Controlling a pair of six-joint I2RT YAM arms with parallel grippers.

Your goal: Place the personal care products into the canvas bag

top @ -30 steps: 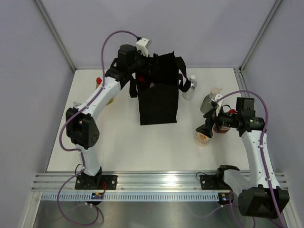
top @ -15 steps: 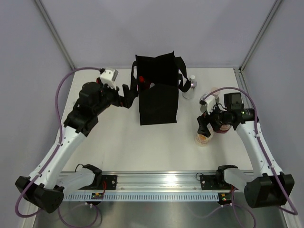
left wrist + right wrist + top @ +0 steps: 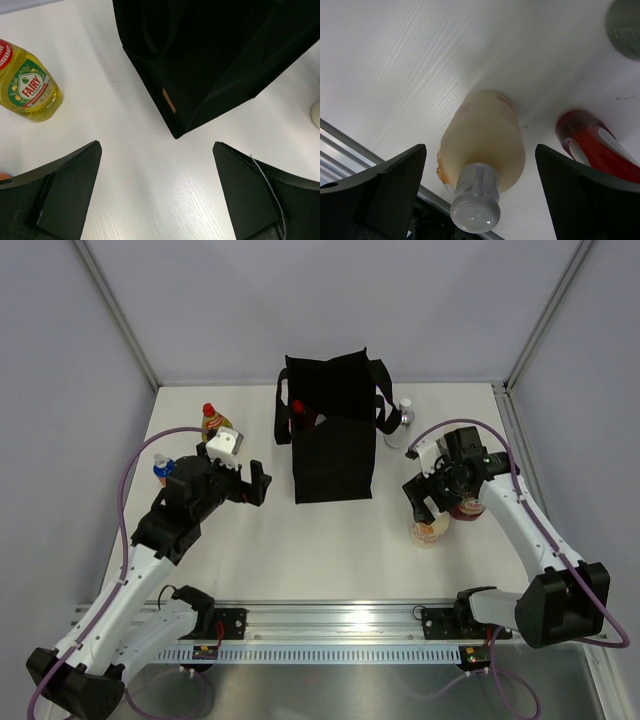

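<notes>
Right pincer (image 3: 480, 148) gapes above cream pump bottle (image 3: 485, 132), dark red bottle (image 3: 594, 146) beside.

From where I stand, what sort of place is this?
Likely a robotics lab test cell: a white table boxed in by plain panels, two arms bolted to a metal rail, and a black bag among bottles.

My left black two-finger claw (image 3: 255, 483): jaws spread wide, pointing right, held high. My white left arm (image 3: 130, 570) stretched forward, elbow bent. My right black two-finger claw (image 3: 424, 500): jaws spread wide, tilted down-left. My white right arm (image 3: 525, 530) reaching forward, wrist turned inward.
</notes>
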